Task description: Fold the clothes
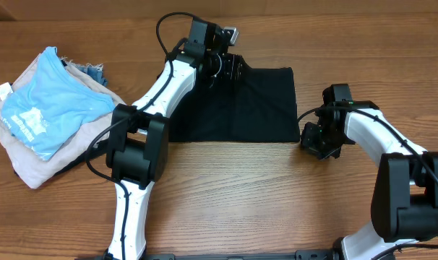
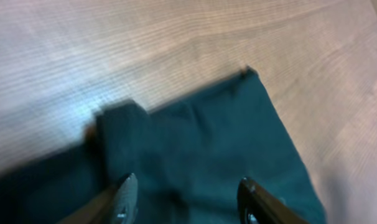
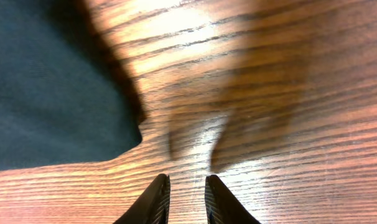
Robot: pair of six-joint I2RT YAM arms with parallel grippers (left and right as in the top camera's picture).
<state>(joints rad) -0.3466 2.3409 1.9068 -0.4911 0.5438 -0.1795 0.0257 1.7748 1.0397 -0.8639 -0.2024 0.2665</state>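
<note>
The black shirt [image 1: 244,108] lies folded into a flat rectangle on the wooden table [image 1: 226,195], at the centre back. My left gripper [image 1: 230,68] hovers over the middle of its far edge. In the left wrist view that gripper [image 2: 187,190] stands open above the dark fabric [image 2: 226,143], nothing between its fingers, and a small folded flap [image 2: 120,134] shows to the left. My right gripper [image 1: 316,141] sits just off the shirt's near right corner. In the right wrist view it [image 3: 187,186] is over bare wood, jaws only a narrow gap apart and empty, with the shirt's edge [image 3: 51,93] at upper left.
A pile of other garments lies at the left: a light blue one with white print [image 1: 49,101] on top of a pale beige one [image 1: 38,162]. Both arm bases stand at the near edge of the table.
</note>
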